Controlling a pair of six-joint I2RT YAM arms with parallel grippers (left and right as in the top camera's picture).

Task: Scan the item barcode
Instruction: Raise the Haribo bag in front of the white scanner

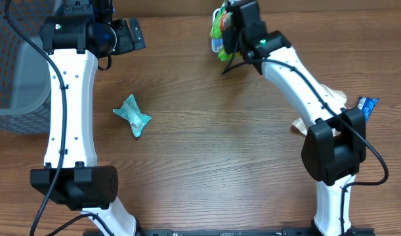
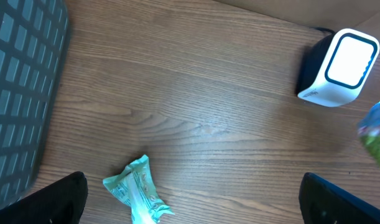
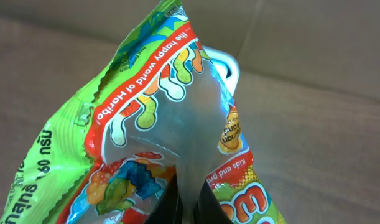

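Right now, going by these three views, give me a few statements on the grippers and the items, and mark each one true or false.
1. The right gripper is shut on the Haribo bag. True.
2. The left gripper holds the teal wrapper. False: its jaws stand open and empty, and the wrapper lies on the table.
3. A scanner with a white face stands on the table. True.
4. The grey basket sits on the robot's right side. False: it sits at the left edge, beside the left arm.
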